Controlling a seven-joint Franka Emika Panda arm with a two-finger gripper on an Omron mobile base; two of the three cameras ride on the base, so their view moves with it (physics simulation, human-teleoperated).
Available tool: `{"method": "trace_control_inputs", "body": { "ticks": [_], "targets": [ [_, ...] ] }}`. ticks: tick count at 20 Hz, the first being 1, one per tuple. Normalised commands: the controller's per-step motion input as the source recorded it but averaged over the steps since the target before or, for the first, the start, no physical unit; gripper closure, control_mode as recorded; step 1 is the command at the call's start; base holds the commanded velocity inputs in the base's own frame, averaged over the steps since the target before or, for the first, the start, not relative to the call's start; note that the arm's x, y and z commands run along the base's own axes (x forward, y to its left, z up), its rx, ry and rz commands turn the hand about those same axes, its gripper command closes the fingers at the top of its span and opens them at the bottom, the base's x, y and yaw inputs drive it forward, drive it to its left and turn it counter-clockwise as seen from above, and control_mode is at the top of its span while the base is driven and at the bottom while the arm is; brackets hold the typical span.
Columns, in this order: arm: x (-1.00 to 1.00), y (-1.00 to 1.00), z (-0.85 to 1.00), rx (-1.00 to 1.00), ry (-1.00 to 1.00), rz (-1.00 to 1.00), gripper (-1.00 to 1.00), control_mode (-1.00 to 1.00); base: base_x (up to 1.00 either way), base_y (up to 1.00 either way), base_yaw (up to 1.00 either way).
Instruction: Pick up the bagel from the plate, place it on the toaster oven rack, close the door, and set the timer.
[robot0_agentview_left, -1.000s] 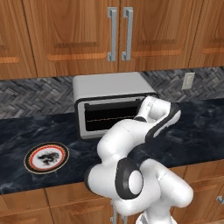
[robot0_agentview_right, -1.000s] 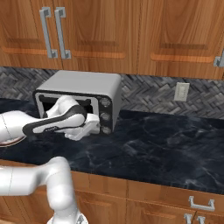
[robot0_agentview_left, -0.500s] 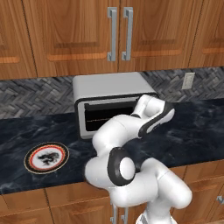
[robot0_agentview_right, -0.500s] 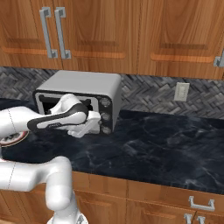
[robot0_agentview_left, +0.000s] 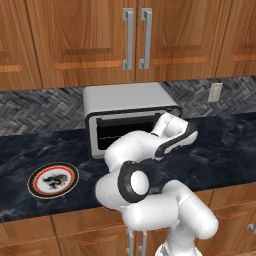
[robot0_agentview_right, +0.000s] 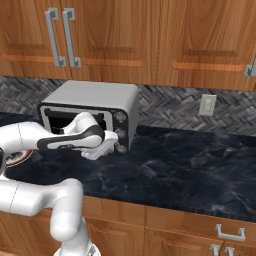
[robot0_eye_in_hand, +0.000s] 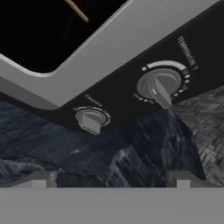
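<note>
White two-finger gripper (robot0_agentview_right: 107, 145) sits at the right front of the silver-grey toaster oven (robot0_agentview_left: 131, 102), jaws spread wide, nothing between them. In the hand view its light grey finger tips (robot0_eye_in_hand: 40, 178) stand well apart, pointed at the dark control panel (robot0_eye_in_hand: 144, 94): a small grey knob (robot0_eye_in_hand: 91, 120) and a larger grey knob (robot0_eye_in_hand: 159, 85) just ahead, not touched. Black marble counter (robot0_agentview_right: 190, 165) below. Silver-grey framed door (robot0_eye_in_hand: 109, 48) with dark glass looks shut. Behind the glass a thin wire rack line (robot0_agentview_left: 125, 134) shows; bagel cannot be made out. Round white plate with dark red rim (robot0_agentview_left: 53, 180) lies on the counter well left of the gripper, bare of bread. Wooden cabinets (robot0_agentview_left: 100, 35) above.
</note>
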Motion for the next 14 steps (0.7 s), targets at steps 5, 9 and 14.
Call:
{"method": "trace_control_inputs", "body": {
  "ticks": [5, 9, 14],
  "targets": [
    [0.0, -0.23, -0.22, 0.0, -0.02, 0.0, -1.0, -1.0, 0.0, 0.0, 0.0],
    [0.05, -0.04, -0.07, 0.0, -0.02, 0.0, -1.0, -1.0, 0.0, 0.0, 0.0],
    [0.11, 0.0, 0.0, 0.0, 0.0, 0.0, -1.0, -1.0, 0.0, 0.0, 0.0]
  ]
}}
